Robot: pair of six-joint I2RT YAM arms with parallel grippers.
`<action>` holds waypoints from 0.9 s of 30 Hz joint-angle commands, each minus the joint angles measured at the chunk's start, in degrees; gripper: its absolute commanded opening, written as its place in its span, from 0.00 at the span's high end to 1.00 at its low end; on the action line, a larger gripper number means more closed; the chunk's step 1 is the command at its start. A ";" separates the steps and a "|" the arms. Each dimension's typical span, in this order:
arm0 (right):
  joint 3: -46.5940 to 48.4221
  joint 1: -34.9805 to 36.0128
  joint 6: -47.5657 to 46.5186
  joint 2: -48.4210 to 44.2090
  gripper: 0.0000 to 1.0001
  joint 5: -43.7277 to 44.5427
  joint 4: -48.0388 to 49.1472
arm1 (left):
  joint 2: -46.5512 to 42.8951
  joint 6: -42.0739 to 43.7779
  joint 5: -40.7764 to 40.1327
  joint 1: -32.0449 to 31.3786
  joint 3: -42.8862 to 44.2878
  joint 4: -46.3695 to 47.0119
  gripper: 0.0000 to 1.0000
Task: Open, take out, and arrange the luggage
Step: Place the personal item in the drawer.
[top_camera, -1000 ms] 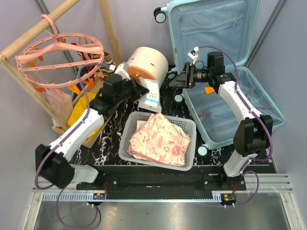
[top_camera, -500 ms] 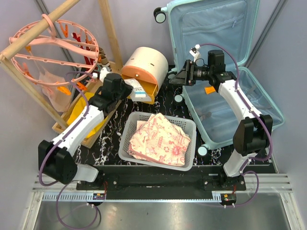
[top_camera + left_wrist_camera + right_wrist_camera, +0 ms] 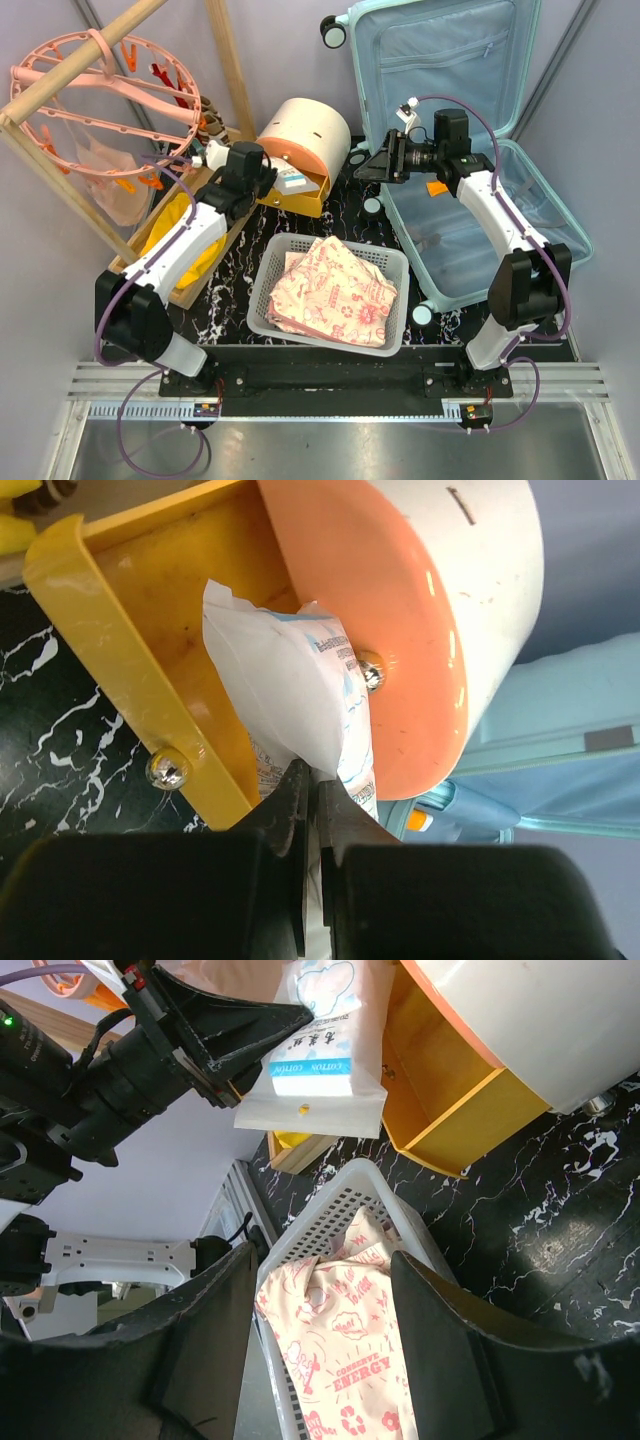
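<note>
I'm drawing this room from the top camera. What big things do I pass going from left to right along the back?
Pink round plastic drying hanger → cream-and-orange rounded drawer box → pale mint-blue hard-shell suitcase, lying open.

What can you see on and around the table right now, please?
suitcase: one, pale mint-blue, open, far right.
drawer box: one, cream and orange, far centre, drawer out.
white packet: one, white with blue print, at the drawer.
basket: one, white, near centre.
patterned fabric: one, pink-red print, in the basket.
drying hanger: one, pink, on the wooden rack.
wooden rack: one, pale wood, far left.
left gripper: one, black, shut on the white packet.
right gripper: one, black, open, between drawer box and suitcase.
</note>
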 commanded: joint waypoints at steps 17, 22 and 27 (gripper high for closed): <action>-0.12 -0.19 -0.85 -3.06 0.35 0.31 1.45 | 1.06 1.73 -2.80 0.33 2.43 1.30 0.41; -0.38 -0.19 -0.84 -3.14 0.35 -0.04 1.54 | -1.40 11.64 -4.99 -0.81 2.96 4.99 0.33; -0.20 -0.19 -0.67 -2.88 0.35 -0.22 1.54 | -4.73 23.87 -1.93 -3.45 0.77 8.86 0.26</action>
